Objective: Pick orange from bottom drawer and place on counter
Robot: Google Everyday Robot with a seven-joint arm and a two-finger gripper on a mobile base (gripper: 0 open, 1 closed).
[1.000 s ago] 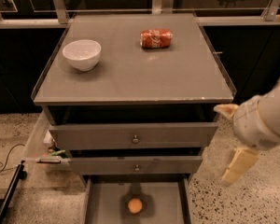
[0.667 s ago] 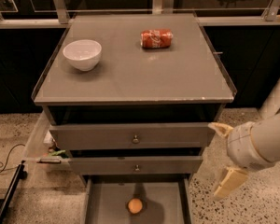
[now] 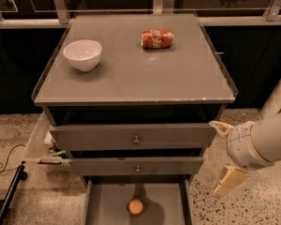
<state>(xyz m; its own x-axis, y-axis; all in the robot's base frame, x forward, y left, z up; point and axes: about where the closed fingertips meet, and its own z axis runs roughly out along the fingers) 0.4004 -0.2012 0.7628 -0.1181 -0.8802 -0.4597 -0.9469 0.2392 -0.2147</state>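
Note:
The orange lies on the flat floor of the open bottom drawer, near its middle. The counter is the grey top of the cabinet, above the drawers. My gripper hangs to the right of the cabinet, level with the two upper drawers, up and to the right of the orange and well apart from it. Its two tan fingers are spread wide and hold nothing.
A white bowl stands at the counter's left. A red soda can lies at its back middle. Two closed knobbed drawers sit above the open one. Cables and a dark stand lie on the floor at left.
My gripper has dropped lower beside the cabinet. Its fingers stay spread. The orange, bowl and can have not moved.

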